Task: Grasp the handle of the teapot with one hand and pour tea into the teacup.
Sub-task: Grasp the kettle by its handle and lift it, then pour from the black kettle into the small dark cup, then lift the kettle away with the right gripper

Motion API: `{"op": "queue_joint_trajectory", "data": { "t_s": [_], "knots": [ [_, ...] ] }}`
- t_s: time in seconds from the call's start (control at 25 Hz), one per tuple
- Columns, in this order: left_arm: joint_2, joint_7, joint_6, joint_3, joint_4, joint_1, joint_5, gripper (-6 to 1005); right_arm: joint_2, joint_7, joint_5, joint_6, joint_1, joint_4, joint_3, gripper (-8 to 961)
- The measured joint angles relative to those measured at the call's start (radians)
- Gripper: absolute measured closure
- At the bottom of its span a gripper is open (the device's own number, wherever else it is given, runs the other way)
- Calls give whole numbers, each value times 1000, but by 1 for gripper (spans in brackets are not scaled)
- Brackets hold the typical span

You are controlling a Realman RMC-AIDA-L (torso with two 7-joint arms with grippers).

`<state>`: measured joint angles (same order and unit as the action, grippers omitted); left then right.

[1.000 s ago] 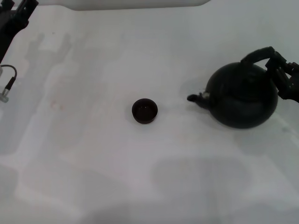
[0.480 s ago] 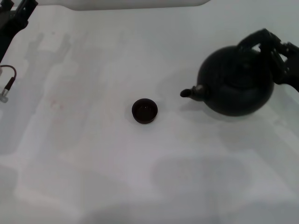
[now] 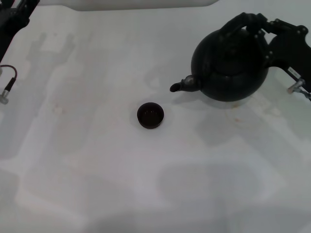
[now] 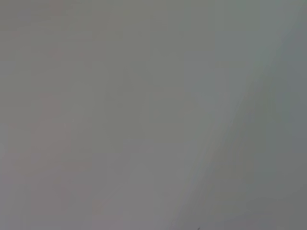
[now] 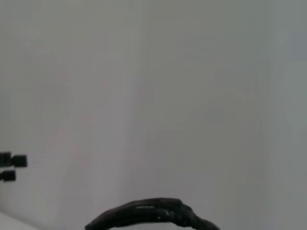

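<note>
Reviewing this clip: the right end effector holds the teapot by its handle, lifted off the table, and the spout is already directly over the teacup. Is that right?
Not quite. The right end effector does hold the teapot by its handle, apparently lifted, but the head view shows the spout short of the teacup, off to the cup's right and farther from the robot, not over it.

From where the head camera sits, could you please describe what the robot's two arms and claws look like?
The right claw is matte black and blocky, with jointed links, a thin cable and a small silver fitting below it. The left arm is a black angular frame at the table's corner, with a dark cable ending in a silver connector hanging nearby.
</note>
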<state>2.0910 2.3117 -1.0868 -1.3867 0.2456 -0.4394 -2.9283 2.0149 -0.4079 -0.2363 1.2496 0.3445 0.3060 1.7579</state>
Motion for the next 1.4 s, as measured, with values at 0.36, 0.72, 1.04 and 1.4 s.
{"op": "queue_joint_trajectory", "data": {
  "t_s": [0.36,0.72,1.04,1.4],
  "knots": [
    [1,0,-2,0,-2,4,0,138,4,179,2,-80,3,80,61,795],
    [1,0,-1,-1,-4,8,0,138,4,302,4,-98,3,107,101,809],
    [0,-1,3,0,-5,8,0,137,6,372,8,-100,4,110,105,829],
    [0,-2,6,0,-5,8,0,138,7,488,9,-95,5,120,115,833]
  ]
}}
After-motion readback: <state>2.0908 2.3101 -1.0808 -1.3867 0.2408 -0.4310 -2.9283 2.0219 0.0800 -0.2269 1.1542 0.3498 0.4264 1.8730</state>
